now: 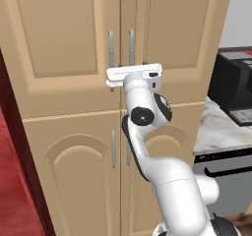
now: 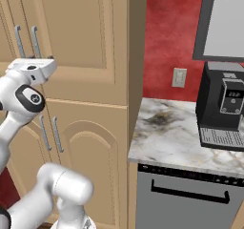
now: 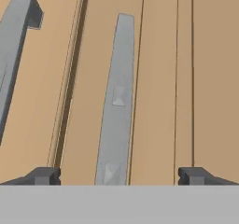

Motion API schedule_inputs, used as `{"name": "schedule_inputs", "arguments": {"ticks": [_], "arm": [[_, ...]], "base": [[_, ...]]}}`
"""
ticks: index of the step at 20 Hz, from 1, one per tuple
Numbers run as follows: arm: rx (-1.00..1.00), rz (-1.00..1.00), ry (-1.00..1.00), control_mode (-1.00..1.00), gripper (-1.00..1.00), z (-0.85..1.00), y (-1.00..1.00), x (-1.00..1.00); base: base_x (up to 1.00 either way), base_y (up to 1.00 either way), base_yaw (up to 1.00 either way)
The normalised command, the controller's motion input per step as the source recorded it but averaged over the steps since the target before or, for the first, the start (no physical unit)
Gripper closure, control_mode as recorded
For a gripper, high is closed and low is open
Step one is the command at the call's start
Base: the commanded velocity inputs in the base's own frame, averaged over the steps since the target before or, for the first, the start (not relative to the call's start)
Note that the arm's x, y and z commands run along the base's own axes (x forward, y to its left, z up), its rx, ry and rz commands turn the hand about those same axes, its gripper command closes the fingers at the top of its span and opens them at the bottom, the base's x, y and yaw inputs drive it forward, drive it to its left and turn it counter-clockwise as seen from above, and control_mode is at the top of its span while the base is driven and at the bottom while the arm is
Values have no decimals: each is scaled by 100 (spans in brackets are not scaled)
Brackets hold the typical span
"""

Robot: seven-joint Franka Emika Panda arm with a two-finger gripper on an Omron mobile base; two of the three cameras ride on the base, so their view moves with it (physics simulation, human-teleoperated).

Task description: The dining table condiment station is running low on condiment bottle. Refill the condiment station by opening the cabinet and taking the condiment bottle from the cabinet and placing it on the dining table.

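Your pincer (image 3: 119, 175) is spread wide, straddling the right-hand door handle (image 3: 117, 101), which runs upright on the closed cabinet (image 1: 64, 38).

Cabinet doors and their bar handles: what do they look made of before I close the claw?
The cabinet doors look like light tan wood with a matte painted finish and raised panels, though no grain shows. The handle between the open claw tips looks like dull brushed grey metal, flat with little shine.

Even, shadowless, slightly soft rendering
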Motion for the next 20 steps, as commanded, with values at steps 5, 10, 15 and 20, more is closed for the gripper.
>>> {"name": "schedule_inputs", "arguments": {"ticks": [5, 10, 15, 20], "arm": [[0, 0, 0, -100, -100, 0, 0, 33], [-1, -1, 0, -100, 100, -3, 9, 19], [-2, -2, 1, -100, 100, -1, 7, 11], [0, -1, 7, -100, 100, -3, 0, 6]], "base": [[0, 0, 0], [0, 0, 0], [0, 0, 0], [0, 0, 0]]}}
